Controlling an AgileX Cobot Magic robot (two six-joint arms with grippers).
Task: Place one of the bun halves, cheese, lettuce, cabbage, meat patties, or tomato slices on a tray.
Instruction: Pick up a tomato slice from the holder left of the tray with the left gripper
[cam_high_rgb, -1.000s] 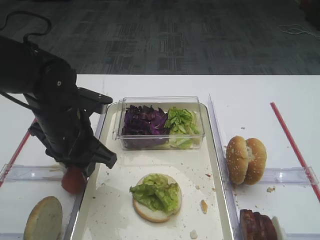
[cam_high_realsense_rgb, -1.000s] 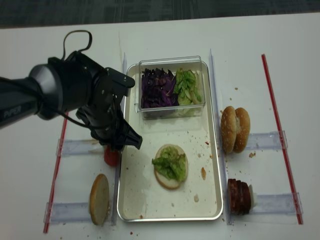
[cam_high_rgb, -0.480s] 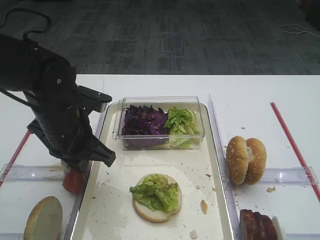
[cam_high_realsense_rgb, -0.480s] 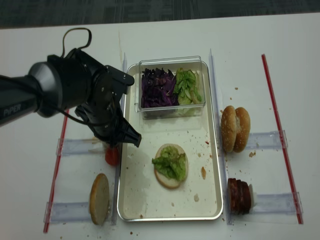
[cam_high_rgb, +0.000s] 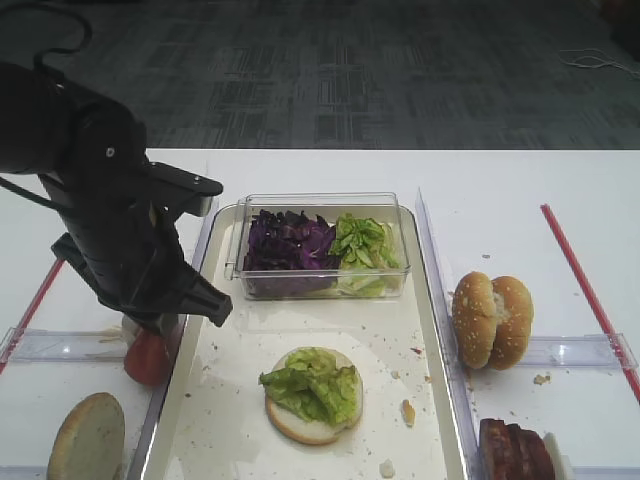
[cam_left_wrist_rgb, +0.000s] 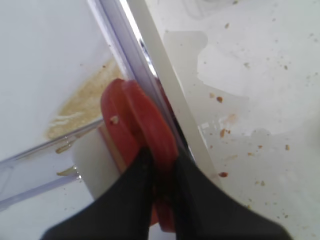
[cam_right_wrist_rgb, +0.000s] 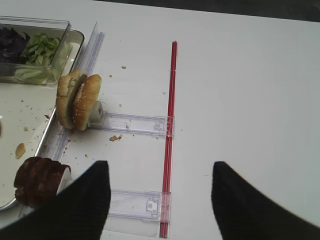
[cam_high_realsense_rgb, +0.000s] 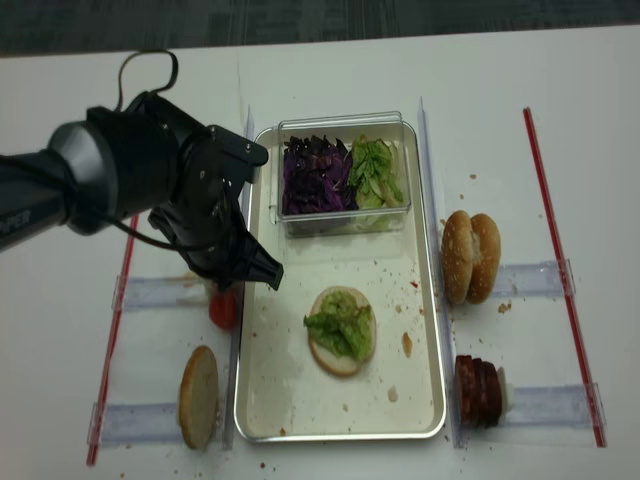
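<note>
Left end effector (cam_left_wrist_rgb: 160, 175) pinched shut on a tomato slice (cam_left_wrist_rgb: 145, 130) among the tomato slices standing on edge just outside the tray's (cam_high_rgb: 430, 290) left rim. Slice gripped, not yet lifted across. Tray already carries a bun half (cam_high_rgb: 312, 418) topped with lettuce (cam_high_rgb: 312, 385). Transfer and release remain, I'd judge. Right end effector (cam_right_wrist_rgb: 159, 200) idle over the counter (cam_right_wrist_rgb: 240, 75), fingers apart, empty.

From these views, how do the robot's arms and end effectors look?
The left arm is bulky, matte black with rounded housings, a thin black cable looping above it, and pale lettering along one link. Its end effector has slim black fingers. Only the right end effector's two broad black fingers show.
</note>
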